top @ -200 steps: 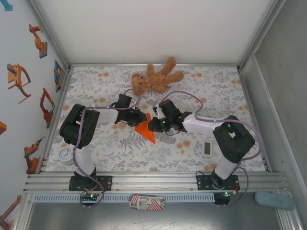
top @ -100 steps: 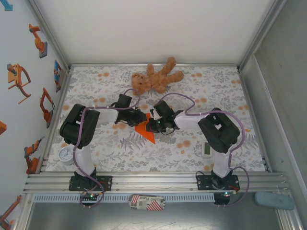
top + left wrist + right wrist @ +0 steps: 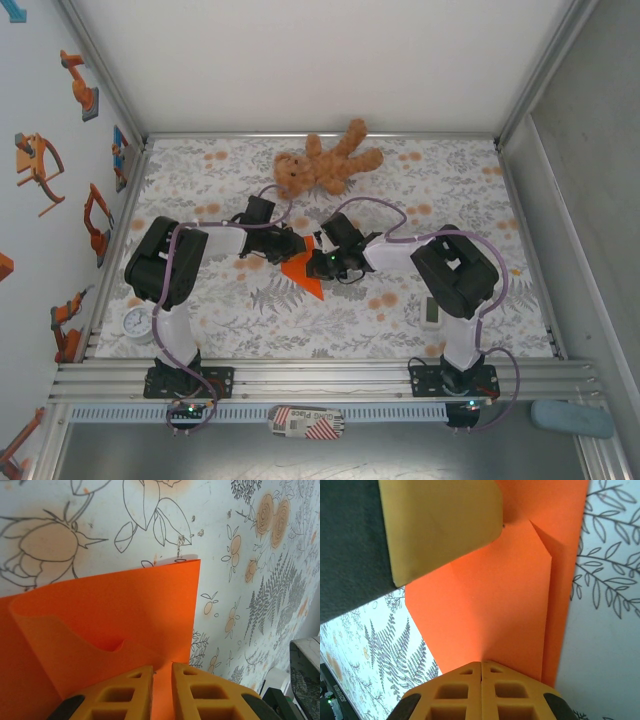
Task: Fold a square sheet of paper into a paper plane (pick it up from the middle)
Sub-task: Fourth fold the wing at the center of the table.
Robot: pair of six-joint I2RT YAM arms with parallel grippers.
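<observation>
**A:** What did the surface and the room look like around you?

**B:** Your surface was covered by a cloth printed with flowers and ferns. White walls and a metal frame boxed it in, and robot-arm stickers dotted the left wall. A brown teddy bear lay at the far middle. A round dial sat at the near left corner, and a small white gadget lay on the near right.

**A:** And the paper?

**B:** The orange paper lay mid-surface, in front of the bear and between your two arms. It was folded into a wedge whose tip pointed towards the near edge. Your left wrist view showed a flap curling up off the sheet. Your right wrist view showed overlapping layers with a slanted crease.

**A:** How did your grippers stand?

**B:** Your left gripper had its fingers a narrow slit apart, with orange showing in the slit. I could not tell whether they pinched a layer. Your right gripper had its fingers pressed together, their tips meeting the paper. I could not tell whether any paper was caught between them.
</observation>
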